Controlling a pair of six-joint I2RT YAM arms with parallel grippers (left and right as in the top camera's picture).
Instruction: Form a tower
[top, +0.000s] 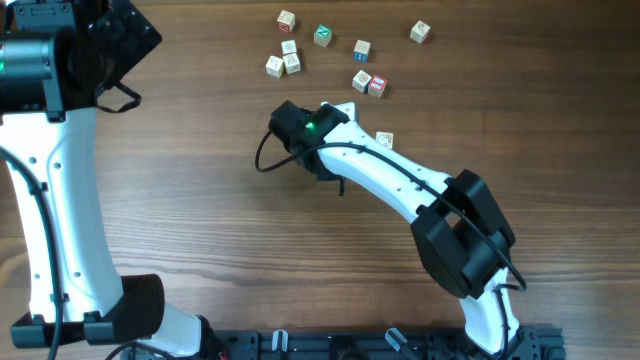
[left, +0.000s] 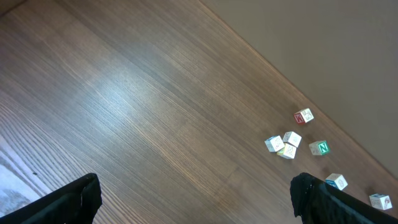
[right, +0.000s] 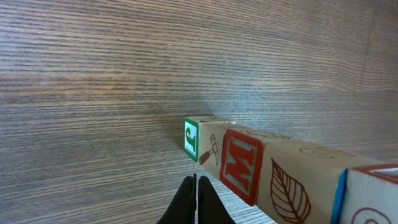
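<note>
Right fingers (right: 196, 198) are pinched shut with nothing in them, parked above the bench beside the tower (right: 249, 165), and this looks like the gap between placements.

The narrow stack of pale wooden letter cubes stands on the brown wood-grain bench (right: 93, 74), its green-edged base cube well below the shut tips. Red M, leaf and blue-edged cubes rise to the right of them, and the top is cut off from view. The tips are clear of the base. The left fingers (left: 196, 193) are spread wide and empty, with the loose wooden letter cubes (top: 322, 36) scattered well beyond them. My read: another cube is wanted. That calls for backing the right fingers off without brushing the tower, opening them, picking up a loose cube and setting it squarely on top.
</note>
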